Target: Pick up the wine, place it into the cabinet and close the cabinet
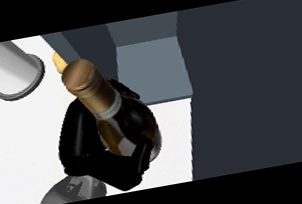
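A robot hand (pixel 92 152) comes in from the near edge, its black fingers and thumb curled round the dark body of the wine (pixel 116 118). Which arm it belongs to cannot be told, since only one forearm shows. The bottle stands upright in that grip, lifted over the white surface (pixel 22 162), its gold-foiled neck pointing toward the view. Just right of it is the cabinet (pixel 149 68), its grey inside open to view, with a dark door (pixel 263 79) filling the right side. A white cylinder (pixel 2 69) stands far left.
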